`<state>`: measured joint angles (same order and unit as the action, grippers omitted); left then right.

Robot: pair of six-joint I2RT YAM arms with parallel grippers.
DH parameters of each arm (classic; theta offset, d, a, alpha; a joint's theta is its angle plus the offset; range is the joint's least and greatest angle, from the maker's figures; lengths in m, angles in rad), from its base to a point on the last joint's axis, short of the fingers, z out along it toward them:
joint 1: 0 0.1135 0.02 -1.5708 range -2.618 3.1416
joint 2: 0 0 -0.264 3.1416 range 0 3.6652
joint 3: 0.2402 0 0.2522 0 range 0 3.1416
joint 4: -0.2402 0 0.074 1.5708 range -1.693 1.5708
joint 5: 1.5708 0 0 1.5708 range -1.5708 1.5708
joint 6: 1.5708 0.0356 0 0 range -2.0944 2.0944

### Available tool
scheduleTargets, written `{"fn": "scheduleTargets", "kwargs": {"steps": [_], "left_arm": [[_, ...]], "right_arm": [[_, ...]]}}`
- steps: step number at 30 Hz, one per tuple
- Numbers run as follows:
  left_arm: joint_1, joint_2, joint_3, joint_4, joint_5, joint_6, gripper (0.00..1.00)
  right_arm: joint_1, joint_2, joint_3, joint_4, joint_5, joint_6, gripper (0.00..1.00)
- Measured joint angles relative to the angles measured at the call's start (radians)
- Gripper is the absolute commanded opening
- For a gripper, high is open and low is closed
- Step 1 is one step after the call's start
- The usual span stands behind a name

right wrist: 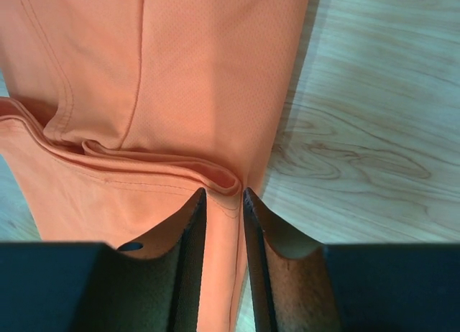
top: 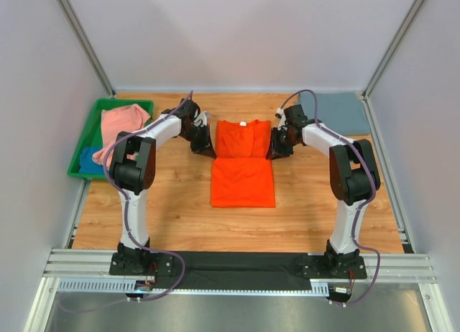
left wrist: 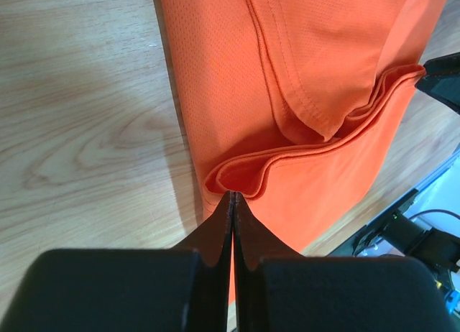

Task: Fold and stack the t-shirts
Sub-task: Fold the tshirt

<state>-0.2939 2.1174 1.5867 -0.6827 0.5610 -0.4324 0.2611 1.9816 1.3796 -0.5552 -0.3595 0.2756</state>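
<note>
While the orange t-shirt point(top: 243, 163) lies mid-table, half folded, the left gripper point(left wrist: 232, 197) at nine o'clock pinches its hem fully closed and the right gripper point(right wrist: 223, 192) at three is still slightly open at the cloth's edge. Next, I judge, a release. No writing is readable.

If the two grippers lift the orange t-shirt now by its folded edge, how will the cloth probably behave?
The orange t-shirt is probably floppy: its folded layers already curl in soft waves near the left gripper. It seems light, a thin mesh-like cloth. The free part would likely hang down and the layers by the right gripper could slide apart.
</note>
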Motion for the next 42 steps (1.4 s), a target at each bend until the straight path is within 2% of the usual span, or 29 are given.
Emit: {"fn": "scheduleTargets", "kwargs": {"steps": [20,22,25,26,27,34,42], "left_arm": [[0.0,0.002,0.0,0.015,0.007,-0.013,0.0],[0.0,0.006,0.0,0.015,0.007,-0.012,0.0],[0.0,0.009,0.0,0.015,0.007,-0.012,0.0],[0.0,0.01,0.0,0.015,0.007,-0.012,0.0],[0.0,0.011,0.0,0.015,0.007,-0.012,0.0],[0.0,0.005,0.0,0.014,-0.007,-0.035,0.0],[0.0,-0.024,0.011,0.038,-0.03,-0.084,0.0]], "right_arm": [[0.006,0.009,0.016,-0.021,0.0,0.0,0.33],[0.006,0.013,0.016,-0.024,-0.001,0.0,0.3],[0.006,0.014,0.016,-0.023,-0.003,-0.002,0.19],[0.006,0.014,0.016,-0.023,-0.006,-0.003,0.06],[0.006,0.014,0.016,-0.023,-0.008,-0.004,0.0],[0.006,-0.011,0.006,-0.04,-0.002,-0.002,0.0],[0.007,-0.201,-0.119,-0.003,0.04,0.027,0.0]]}}
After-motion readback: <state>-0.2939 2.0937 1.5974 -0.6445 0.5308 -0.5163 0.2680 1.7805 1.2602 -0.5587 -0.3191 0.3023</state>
